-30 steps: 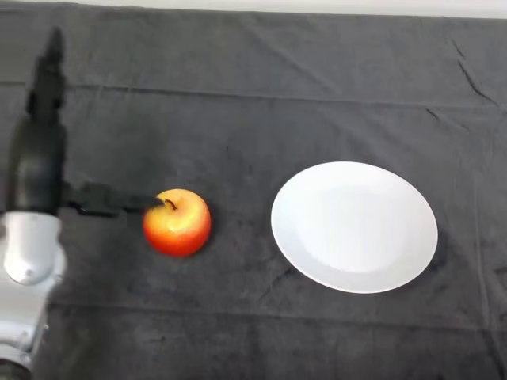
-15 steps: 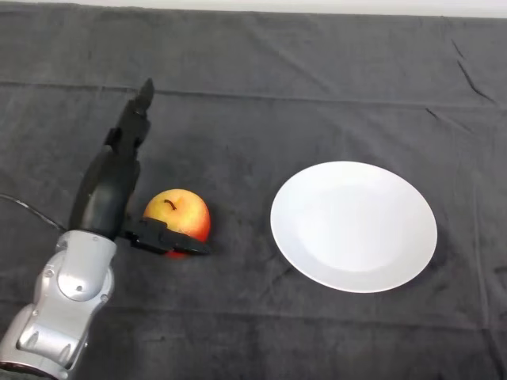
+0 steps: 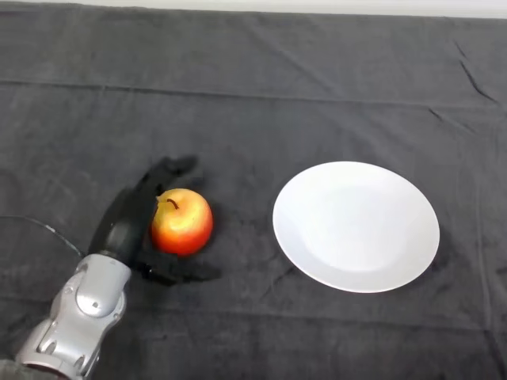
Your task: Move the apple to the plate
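Note:
A red and yellow apple (image 3: 184, 223) with its stem up sits on the dark cloth, left of centre. A white plate (image 3: 356, 226) lies empty to its right, about a hand's width away. My left hand (image 3: 127, 222) comes in from the lower left and is against the apple's left side. Its fingers (image 3: 169, 169) curl round the far side of the apple. Its thumb (image 3: 181, 272) reaches along the cloth just in front of the apple. The apple rests on the cloth between them.
The dark cloth (image 3: 317, 95) covers the whole table and has a few creases at the back and right. The silver forearm (image 3: 79, 321) fills the lower left corner.
The hand has swung in from the left and lowered. Its fingers, straight half a second ago, have curled round the far side of the apple. The apple has barely shifted.

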